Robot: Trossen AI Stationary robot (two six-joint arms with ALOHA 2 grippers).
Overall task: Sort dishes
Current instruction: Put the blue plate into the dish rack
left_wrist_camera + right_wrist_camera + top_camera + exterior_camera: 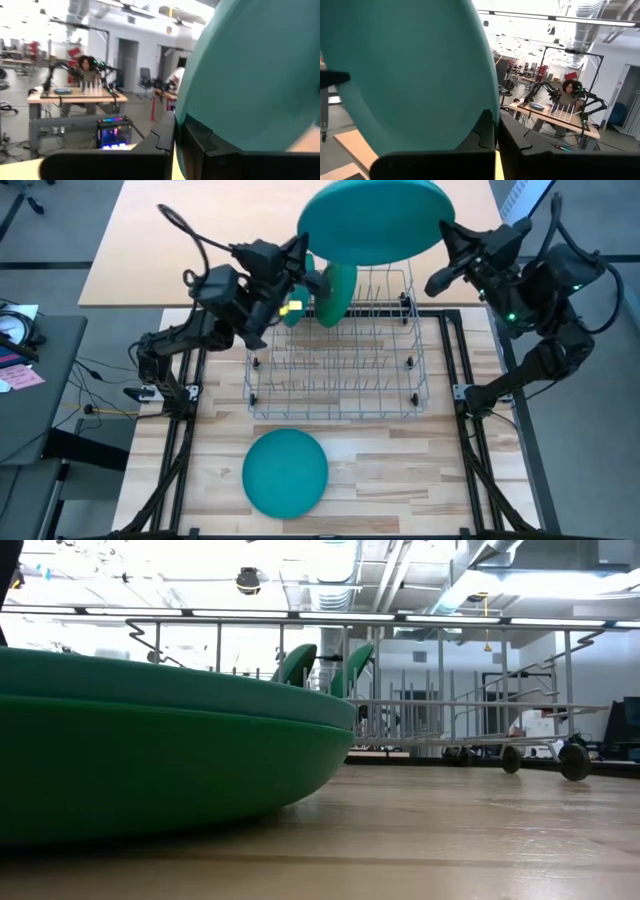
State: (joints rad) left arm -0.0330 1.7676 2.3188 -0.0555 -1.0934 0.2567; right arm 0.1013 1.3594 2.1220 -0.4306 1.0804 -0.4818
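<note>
Dishes (286, 472): four; wire rack (335, 365): one

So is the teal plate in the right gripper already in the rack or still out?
Out. The right gripper holds the teal plate up over the wire rack's far edge, not in its slots.

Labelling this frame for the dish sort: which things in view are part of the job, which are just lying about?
Job:
- raised teal plate, right gripper shut on its rim
- left gripper shut on a teal plate
- green plate upright in wire rack
- teal plate on table

Lying about:
- papers on side table
</note>
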